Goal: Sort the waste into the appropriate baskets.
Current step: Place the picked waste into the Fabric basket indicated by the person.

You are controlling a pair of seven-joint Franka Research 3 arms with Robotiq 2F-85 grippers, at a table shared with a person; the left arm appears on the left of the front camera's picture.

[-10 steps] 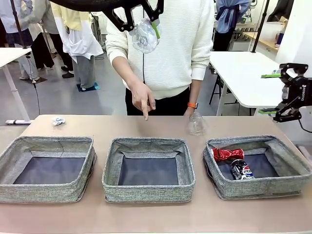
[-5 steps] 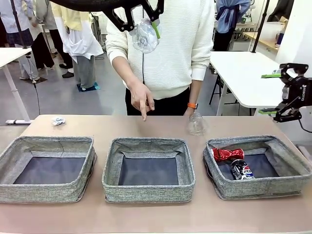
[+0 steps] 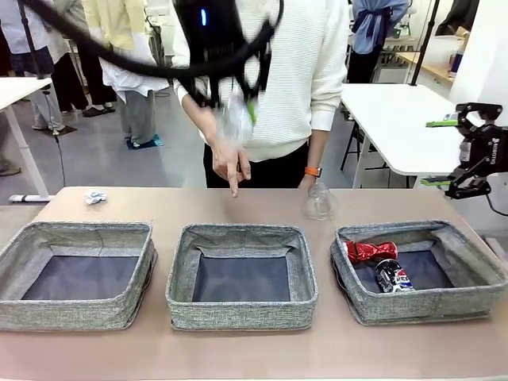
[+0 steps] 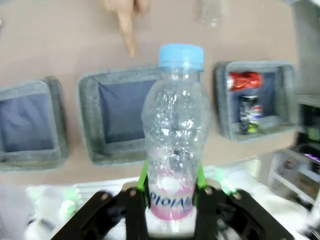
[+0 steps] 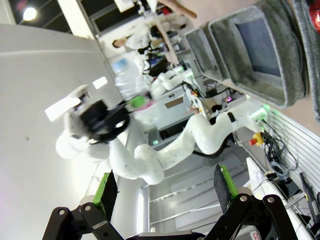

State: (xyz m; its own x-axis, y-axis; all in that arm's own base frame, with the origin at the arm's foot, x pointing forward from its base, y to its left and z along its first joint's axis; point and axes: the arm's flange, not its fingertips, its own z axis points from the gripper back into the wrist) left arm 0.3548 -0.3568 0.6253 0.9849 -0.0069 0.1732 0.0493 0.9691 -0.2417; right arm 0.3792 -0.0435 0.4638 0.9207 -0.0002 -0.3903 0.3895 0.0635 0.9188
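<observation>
High over the table's far side, my left gripper [image 3: 232, 101] is blurred by motion and shut on the clear bottle [image 3: 237, 121]. In the left wrist view the bottle [image 4: 175, 130], with blue cap and pink label, stands upright between the green pads of my left gripper [image 4: 172, 197]. Below lie three grey baskets: left [image 3: 79, 228], middle [image 3: 242, 232] and right [image 3: 413, 230]. The right one holds the red can [image 3: 371, 251] and the Pepsi can [image 3: 392, 276]. My right gripper [image 3: 454, 152] hangs open off the table's right end, nothing in it.
A person's hand [image 3: 231, 165] points a finger down at the table behind the middle basket. A clear plastic container [image 3: 320, 202] stands behind the right basket. A small paper wad [image 3: 95, 197] lies at the far left corner.
My left arm has swung downward with the bottle and now shows blurred. The right gripper and the person's pointing hand have stayed put.
</observation>
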